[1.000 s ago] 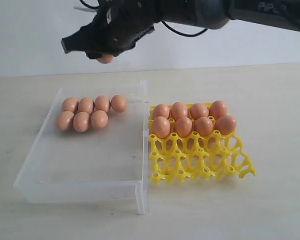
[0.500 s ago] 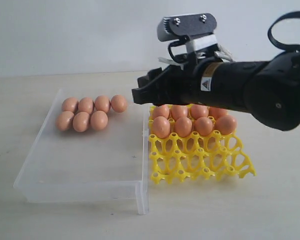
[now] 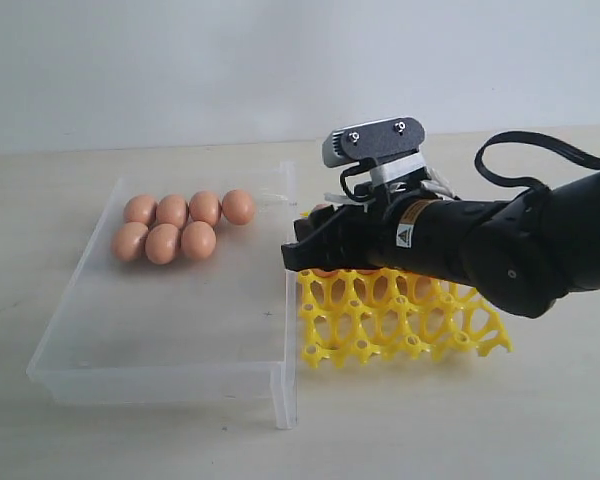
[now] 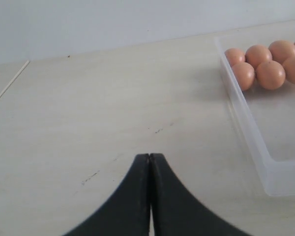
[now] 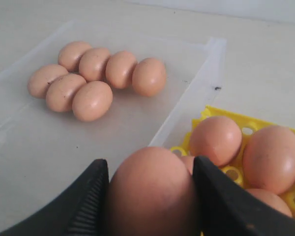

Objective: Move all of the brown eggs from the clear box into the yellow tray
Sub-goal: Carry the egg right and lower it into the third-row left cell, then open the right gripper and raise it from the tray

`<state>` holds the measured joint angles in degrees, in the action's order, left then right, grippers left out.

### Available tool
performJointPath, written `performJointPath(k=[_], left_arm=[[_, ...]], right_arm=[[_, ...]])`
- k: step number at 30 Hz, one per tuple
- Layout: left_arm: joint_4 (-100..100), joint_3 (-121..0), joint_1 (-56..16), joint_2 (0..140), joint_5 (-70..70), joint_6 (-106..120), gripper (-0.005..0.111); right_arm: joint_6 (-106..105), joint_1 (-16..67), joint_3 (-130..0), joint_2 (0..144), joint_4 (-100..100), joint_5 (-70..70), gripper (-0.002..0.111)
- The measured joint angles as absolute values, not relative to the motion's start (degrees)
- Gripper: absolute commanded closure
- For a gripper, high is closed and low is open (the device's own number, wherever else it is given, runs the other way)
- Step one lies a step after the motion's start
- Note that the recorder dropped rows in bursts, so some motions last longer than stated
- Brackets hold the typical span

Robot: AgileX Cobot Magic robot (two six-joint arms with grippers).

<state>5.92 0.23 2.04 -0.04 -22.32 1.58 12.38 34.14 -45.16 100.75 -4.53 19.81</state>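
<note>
**rig_op:** Quick one about the held egg [image 5: 148,182]. My right gripper [image 5: 151,199] has it clamped across the middle, one finger on each side. It hangs low over the near-left part of the yellow tray [image 3: 405,325], right next to the clear box [image 3: 160,345]. I can't tell which cell is under it. How hard do I dare squeeze?

**shellshock:** Barely at all. I'd guess it's light, with a stiff shell that's smooth and a bit slippery, and it'll crack rather than give. Holding it across the widest part looks right to me. Grab nearer an end and it'll probably squirt out.

**rig_op:** Makes sense. What worries me is the neighbours. My wrist cam shows seated eggs [image 5: 215,140] just beside mine, and the tray's pointed posts [image 3: 365,346] stick up around every free cell.

**shellshock:** Then go straight down into an open cell so the fingers don't knock them. The box wall [image 3: 288,300] is close on that side too.

**rig_op:** Noted. Seven brown eggs [image 3: 180,228] sit bunched at the far end of the box, touching each other, so I reckon picks there will be tight. My left gripper [image 4: 150,164] is pinched closed on nothing, over bare table [image 4: 88,123] outside the box, well out of the way.
</note>
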Motion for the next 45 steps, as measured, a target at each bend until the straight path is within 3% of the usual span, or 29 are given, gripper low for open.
performJointPath(k=[27, 31, 33, 35, 45], left_arm=[[5.92, 0.23, 2.04, -0.04, -22.32, 1.58, 0.107], [5.92, 0.23, 2.04, -0.04, -22.32, 1.58, 0.107], [5.92, 0.23, 2.04, -0.04, -22.32, 1.58, 0.107], [5.92, 0.23, 2.04, -0.04, -22.32, 1.58, 0.107], [5.92, 0.23, 2.04, -0.04, -22.32, 1.58, 0.107]], right_arm=[[12.28, 34.04, -45.16, 108.90, -3.11, 21.13, 0.108], [12.84, 34.04, -45.16, 108.90, -3.11, 23.40, 0.089], [13.07, 34.04, -45.16, 108.90, -3.11, 23.79, 0.066], [13.11, 34.04, -45.16, 108.90, -3.11, 23.79, 0.053], [13.58, 34.04, -45.16, 108.22, -1.01, 24.22, 0.052]])
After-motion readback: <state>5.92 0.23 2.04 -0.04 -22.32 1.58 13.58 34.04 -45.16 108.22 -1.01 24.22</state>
